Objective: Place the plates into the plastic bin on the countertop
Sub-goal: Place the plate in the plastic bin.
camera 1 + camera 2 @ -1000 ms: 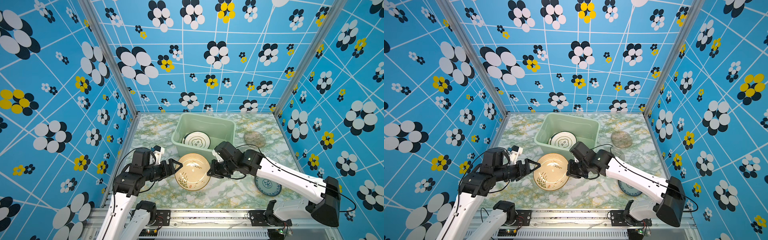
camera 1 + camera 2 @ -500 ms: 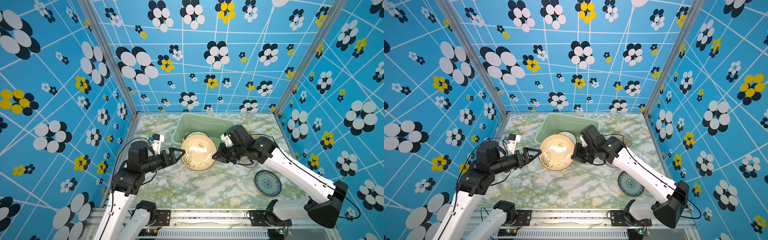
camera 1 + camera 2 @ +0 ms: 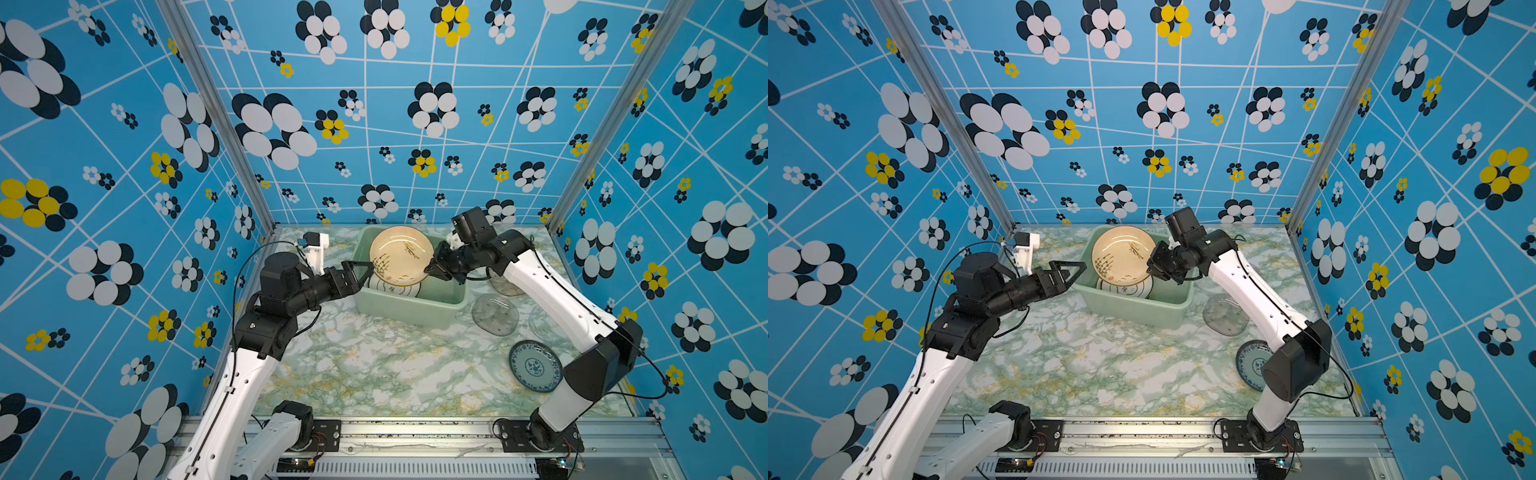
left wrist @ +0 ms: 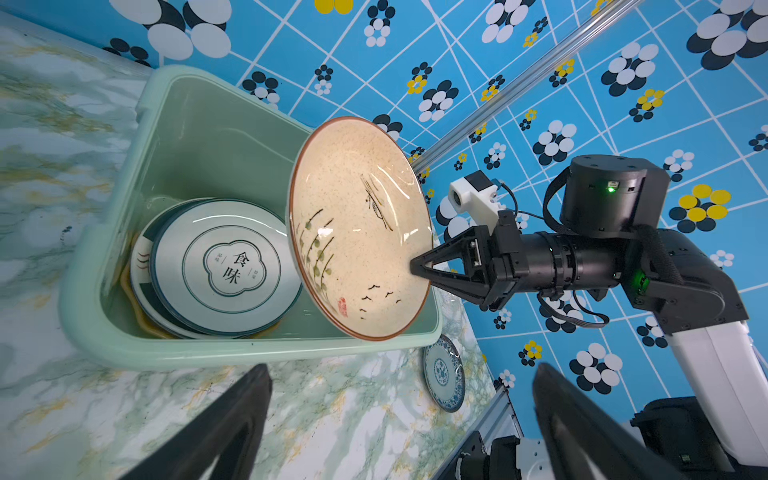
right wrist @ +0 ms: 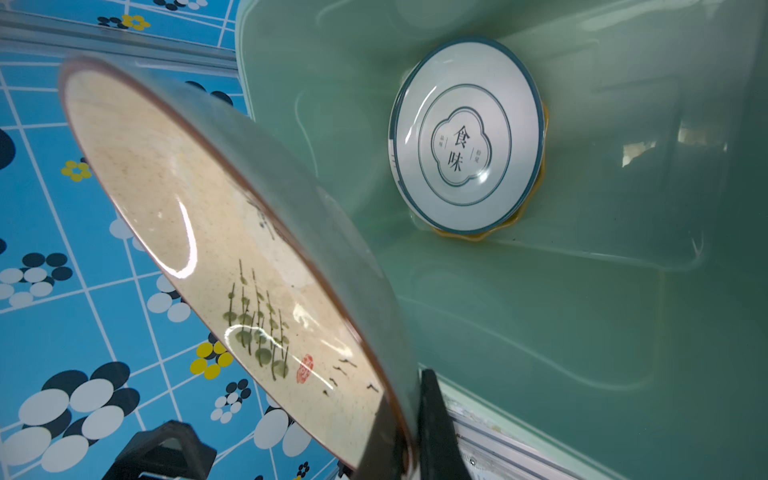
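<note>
My right tool (image 3: 432, 271) pinches the cream plate (image 3: 401, 254) tilted above the bin (image 3: 409, 312), left tool (image 3: 362, 273) gapes empty; next I lower and release.

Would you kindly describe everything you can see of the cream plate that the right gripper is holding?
The cream plate is round and shallow, speckled glazed ceramic by its look, with a thin brown rim, painted green plants, small black birds and a red seal. It stands steeply tilted over the green bin, above the stacked white plates. The right gripper is shut on its rim.
</note>
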You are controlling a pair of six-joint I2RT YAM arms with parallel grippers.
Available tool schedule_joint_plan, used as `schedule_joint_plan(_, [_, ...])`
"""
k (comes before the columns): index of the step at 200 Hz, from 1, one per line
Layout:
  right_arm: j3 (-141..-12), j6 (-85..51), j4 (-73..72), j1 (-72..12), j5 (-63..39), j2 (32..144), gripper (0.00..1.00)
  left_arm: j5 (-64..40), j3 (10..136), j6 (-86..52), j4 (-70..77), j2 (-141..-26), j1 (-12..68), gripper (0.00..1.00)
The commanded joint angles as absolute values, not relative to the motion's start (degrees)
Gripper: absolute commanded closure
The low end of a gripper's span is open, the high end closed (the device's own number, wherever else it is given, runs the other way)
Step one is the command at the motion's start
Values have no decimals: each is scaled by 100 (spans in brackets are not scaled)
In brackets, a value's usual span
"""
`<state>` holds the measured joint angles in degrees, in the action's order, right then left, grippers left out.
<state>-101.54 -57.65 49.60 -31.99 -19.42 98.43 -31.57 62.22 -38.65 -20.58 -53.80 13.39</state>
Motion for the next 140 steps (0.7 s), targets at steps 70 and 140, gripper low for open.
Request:
schedule_joint_plan(70, [-11858, -5023, 5099, -2998, -2467, 11656, 100, -2030, 6760, -2799, -1521, -6589, 1645, 1])
schedule_joint_plan(140, [-11791, -5070, 4955, -3006, -2426, 12308, 100, -1920, 6680, -2705, -1476, -6924, 1646, 1])
